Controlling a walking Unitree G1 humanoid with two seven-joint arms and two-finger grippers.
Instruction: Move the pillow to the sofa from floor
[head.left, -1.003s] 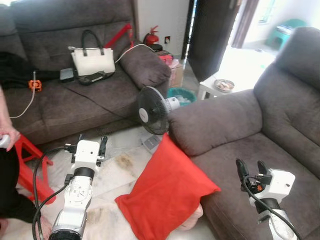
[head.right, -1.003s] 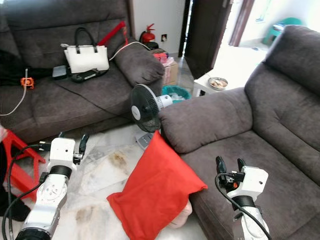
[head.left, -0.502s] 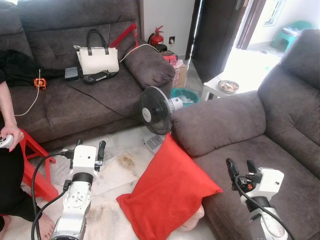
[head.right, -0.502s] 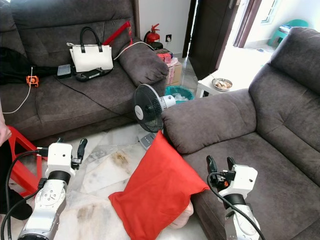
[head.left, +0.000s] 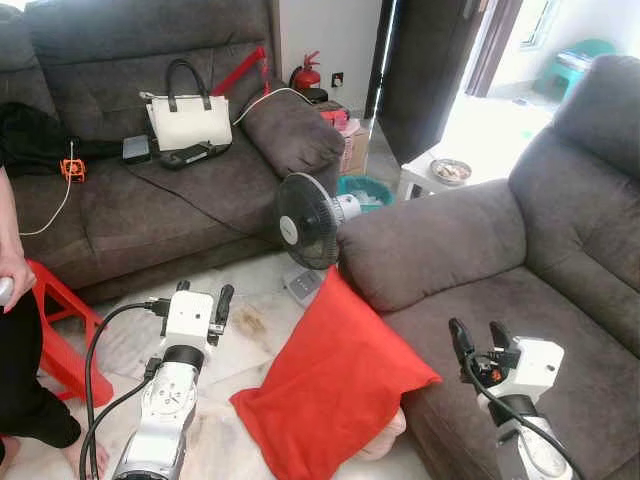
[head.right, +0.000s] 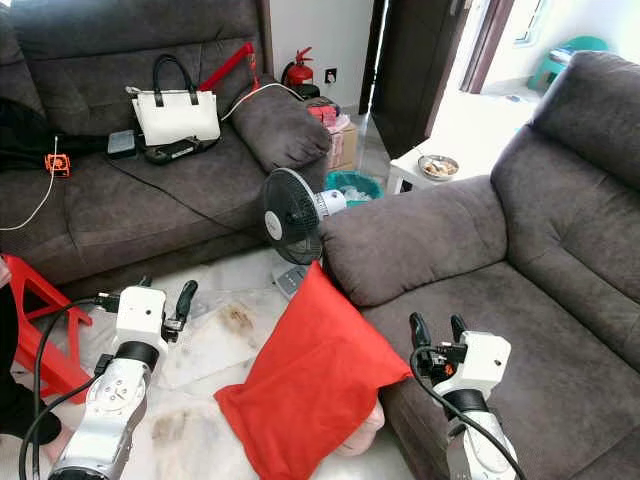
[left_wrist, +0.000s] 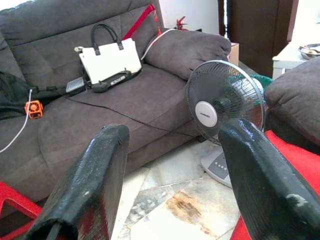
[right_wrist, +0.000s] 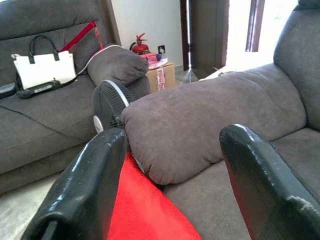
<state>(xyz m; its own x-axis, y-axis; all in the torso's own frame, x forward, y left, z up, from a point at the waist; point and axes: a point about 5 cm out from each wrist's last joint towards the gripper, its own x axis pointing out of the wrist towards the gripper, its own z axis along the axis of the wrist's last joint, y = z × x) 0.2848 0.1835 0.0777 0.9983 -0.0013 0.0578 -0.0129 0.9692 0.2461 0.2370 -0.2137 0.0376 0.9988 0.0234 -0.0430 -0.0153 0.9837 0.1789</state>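
Red fabric pillow (head.left: 335, 385) sits on the tiled floor (head.left: 255, 330), leaning tilted against the front of the grey sofa (head.left: 520, 300) on the robot's right; its upper corner touches the outer end of that sofa's armrest (head.left: 430, 245). Not yet grasped.

Left gripper (head.left: 200, 296): over the floor, to the left of the pillow and apart from it, fingers spread, empty. Right gripper (head.left: 478, 336): above the sofa seat, just right of the pillow's far edge, fingers spread, empty.

A pedestal fan (head.left: 305, 225) stands directly behind the pillow's top corner, its base (head.left: 303, 287) on the floor close to the pillow.

Risks, judged from this layout:
- Fan tip-over. Lifting or swinging the pillow back and up could catch the fan head or base, since the corner lies so close to it.
- Corner snag. The pillow's top leans against the armrest's outer end, so a straight upward pull may make it rub; drawing it outward first looks safer.
- Slip from grasp. The pillow is large and soft, and two thin fingers pinching one edge may let it sag or slide out; a two-sided hold seems steadier.
- Cable fouling. The black cable (head.left: 95, 350) loops beside the left arm and could drag during a reach.
- A person (head.left: 15, 300) and a red stool (head.left: 60, 340) are at the left edge, near the left arm's swing path.

A second sofa (head.left: 150, 180) behind carries a white handbag (head.left: 187, 120); the right sofa seat is the nearer target.
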